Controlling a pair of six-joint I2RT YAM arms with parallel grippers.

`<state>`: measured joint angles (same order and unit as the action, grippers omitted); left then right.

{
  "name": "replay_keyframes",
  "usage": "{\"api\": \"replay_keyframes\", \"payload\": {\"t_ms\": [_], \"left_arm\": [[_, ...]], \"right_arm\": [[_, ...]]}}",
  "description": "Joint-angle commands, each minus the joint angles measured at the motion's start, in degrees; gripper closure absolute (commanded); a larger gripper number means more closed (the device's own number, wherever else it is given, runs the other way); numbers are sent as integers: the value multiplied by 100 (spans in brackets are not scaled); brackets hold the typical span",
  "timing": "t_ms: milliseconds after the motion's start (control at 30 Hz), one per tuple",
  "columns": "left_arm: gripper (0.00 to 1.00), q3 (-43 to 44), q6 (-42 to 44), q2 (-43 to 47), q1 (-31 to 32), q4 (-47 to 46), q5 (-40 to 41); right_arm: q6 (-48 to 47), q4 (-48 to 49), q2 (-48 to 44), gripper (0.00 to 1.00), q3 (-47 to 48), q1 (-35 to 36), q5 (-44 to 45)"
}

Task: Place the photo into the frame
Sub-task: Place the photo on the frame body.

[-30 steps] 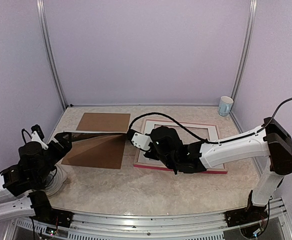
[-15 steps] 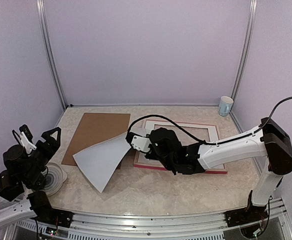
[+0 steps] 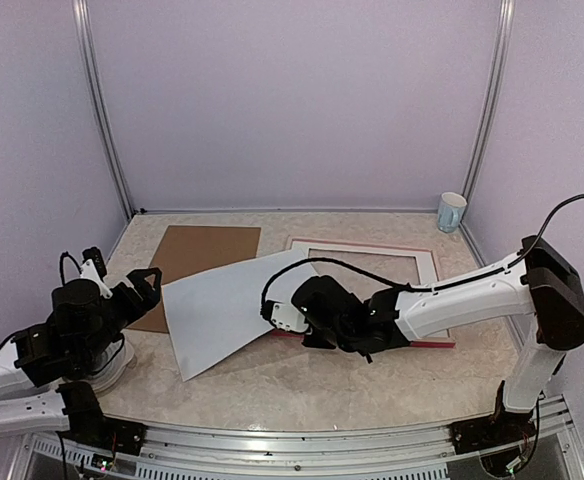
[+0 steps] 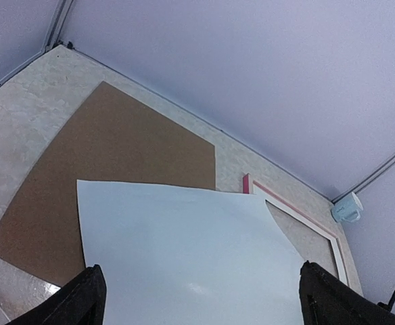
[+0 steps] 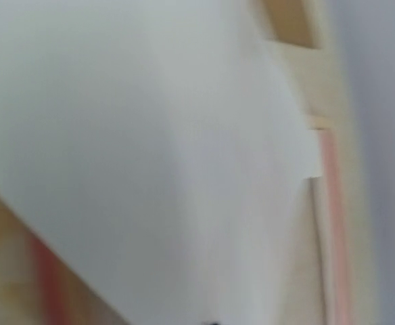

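1. My right pincer [image 3: 294, 322] sits low at the right edge of the sheet. Its own camera shows mostly a white blur, so I cannot tell whether the jaws pinch the paper or stand free of it.
2. Directly under it and spreading away to its left lies the white sheet [image 3: 227, 305]. If my hold is slight, I judge that a pull could let the sheet slip out and slide. If the hold is firm, a quick swing could crease it.
3. No printed face of the photo shows anywhere. Whether it is this sheet's underside or lies hidden beneath, I cannot tell. The risk is that I load the wrong paper.
4. Just behind the right pincer and to its right is the frame [image 3: 432, 343], its left rail covered by the sheet's corner. Dragging the sheet could nudge the frame, and my wrist could catch the near rail.
5. Further to the left is the board [image 3: 207, 250], half under the sheet. It may shift along with it.
6. Farthest left is my left pincer [image 3: 142, 285], spread wide and empty. It is near the sheet's left edge but apart from it, so it cannot steady anything from there.
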<state>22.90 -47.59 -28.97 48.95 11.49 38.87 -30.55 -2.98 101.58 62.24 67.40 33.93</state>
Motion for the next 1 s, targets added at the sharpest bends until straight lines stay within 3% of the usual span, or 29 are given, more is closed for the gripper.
{"api": "replay_keyframes", "payload": {"t_ms": [0,300,633,967], "left_arm": [[2,-76,-5,-282,31,-545,-225],[2,-137,54,-623,28,-747,-276],[1,-133,190,-1820,19,-1100,-370],[1,-35,259,-3132,-90,-1606,-774]], "right_arm": [[751,-1026,-73,79,82,179,-1095],[1249,-1614,-62,33,305,158,-2608],[2960,-1556,-451,21,886,-1697,-4601],[5266,-939,478,19,1064,-3360,-6578]]}}
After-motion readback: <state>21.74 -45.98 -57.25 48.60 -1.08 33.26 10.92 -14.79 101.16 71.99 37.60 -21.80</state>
